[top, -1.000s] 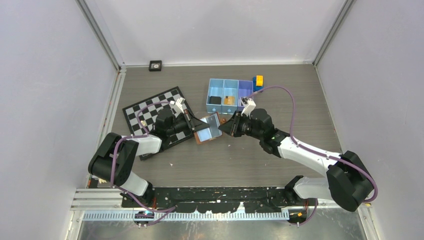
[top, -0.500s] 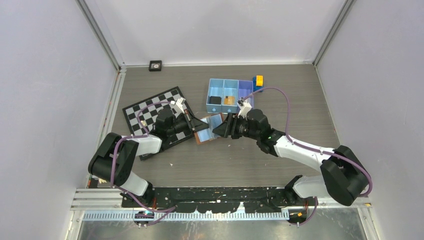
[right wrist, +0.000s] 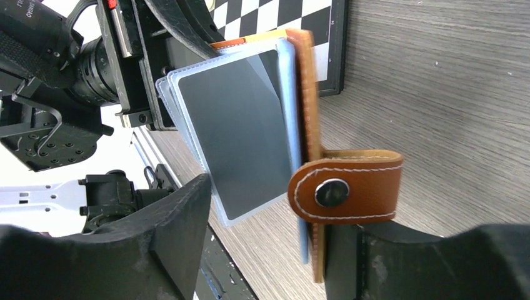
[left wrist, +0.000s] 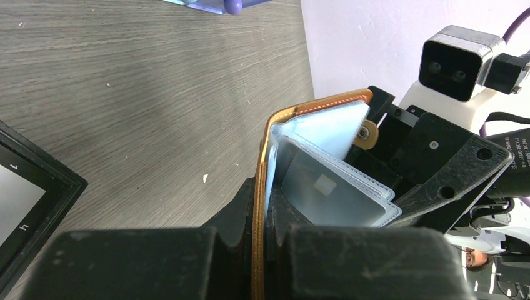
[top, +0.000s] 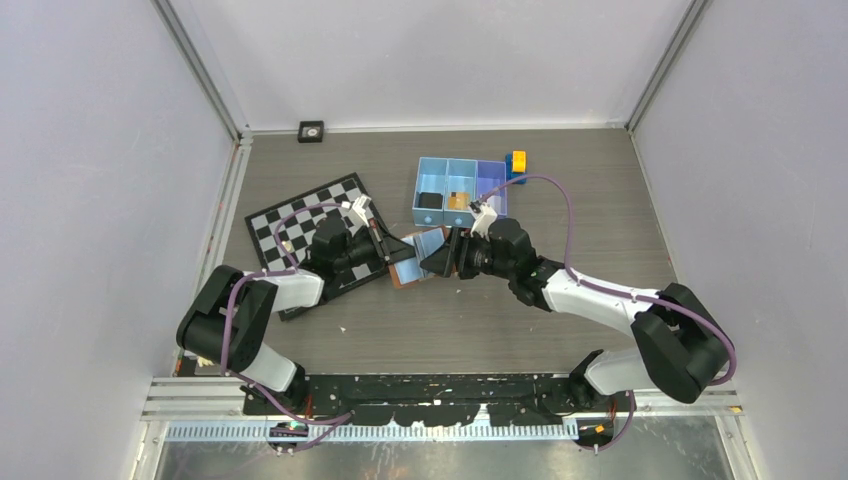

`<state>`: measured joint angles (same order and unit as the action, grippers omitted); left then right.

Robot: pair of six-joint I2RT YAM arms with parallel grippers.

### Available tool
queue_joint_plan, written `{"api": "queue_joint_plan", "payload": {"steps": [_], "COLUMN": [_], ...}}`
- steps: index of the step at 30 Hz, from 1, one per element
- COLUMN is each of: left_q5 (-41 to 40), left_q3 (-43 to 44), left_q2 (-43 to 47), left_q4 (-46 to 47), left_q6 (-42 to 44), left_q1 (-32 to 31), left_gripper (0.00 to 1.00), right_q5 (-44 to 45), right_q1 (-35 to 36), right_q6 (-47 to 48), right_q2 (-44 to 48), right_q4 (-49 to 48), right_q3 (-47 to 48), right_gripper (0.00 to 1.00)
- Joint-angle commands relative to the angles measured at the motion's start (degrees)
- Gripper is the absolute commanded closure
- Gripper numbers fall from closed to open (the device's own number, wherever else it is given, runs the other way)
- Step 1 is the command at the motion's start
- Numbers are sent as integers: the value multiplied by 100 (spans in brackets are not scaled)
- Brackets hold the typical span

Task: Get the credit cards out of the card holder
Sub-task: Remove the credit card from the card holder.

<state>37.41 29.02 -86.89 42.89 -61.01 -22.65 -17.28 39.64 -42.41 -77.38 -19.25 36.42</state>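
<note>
The brown card holder [top: 420, 245] is held up open between my two grippers at the table's middle. My left gripper [left wrist: 261, 250] is shut on its brown cover [left wrist: 257, 206]. A grey card [left wrist: 325, 187] with a chip sits in clear sleeves inside. In the right wrist view a dark grey card [right wrist: 240, 131] in a clear sleeve fans out from the cover [right wrist: 306, 94], and the snap strap [right wrist: 347, 187] hangs forward. My right gripper [right wrist: 262, 250] is open, its fingers [right wrist: 178, 231] straddling the sleeve's free edge; the cover lies against the right finger.
A blue three-compartment tray [top: 497, 178] stands behind the holder, with a dark item and an orange item inside. A yellow-and-blue block [top: 517, 163] sits at its right end. A checkerboard [top: 300, 215] lies under the left arm. A small black object [top: 311, 131] is at the back wall.
My right gripper has opened at the card holder, so its open fingers now straddle the sleeves. My left gripper has kept its hold and place.
</note>
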Motion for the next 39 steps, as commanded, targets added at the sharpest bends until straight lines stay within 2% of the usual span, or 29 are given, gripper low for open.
{"api": "queue_joint_plan", "payload": {"steps": [1,4,8,10,11,16,20,23,34,39], "left_q5": [334,402,384,393,404,445,455,484,734,829], "left_q3": [60,63,71,71,77,106,115,130,270,305], "left_q2": [85,45,42,37,32,-31,-38,-57,-389,-538], "left_q4": [569,755,785,784,787,787,765,764,867,1060], "left_q6": [-122,-185,-175,-176,-185,-211,-218,-227,-459,-605], "left_q1": [-46,-67,-99,-99,-99,-108,-108,-108,-123,-125], "left_gripper": [100,100,100,100,100,100,100,100,100,100], "right_q5": [114,288,641,751,797,1056,1236,1298,1517,1599], "right_q1": [14,16,30,43,43,51,53,47,53,71], "right_q6": [40,84,219,242,258,313,340,361,729,918], "right_q2": [29,-39,-70,28,54,16,82,195,435,451], "right_q4": [-57,191,603,594,612,949,1016,1005,1247,1342], "right_q3": [158,269,363,300,281,409,411,366,416,471], "right_gripper": [40,40,31,22,20,20,39,46,68,68]}}
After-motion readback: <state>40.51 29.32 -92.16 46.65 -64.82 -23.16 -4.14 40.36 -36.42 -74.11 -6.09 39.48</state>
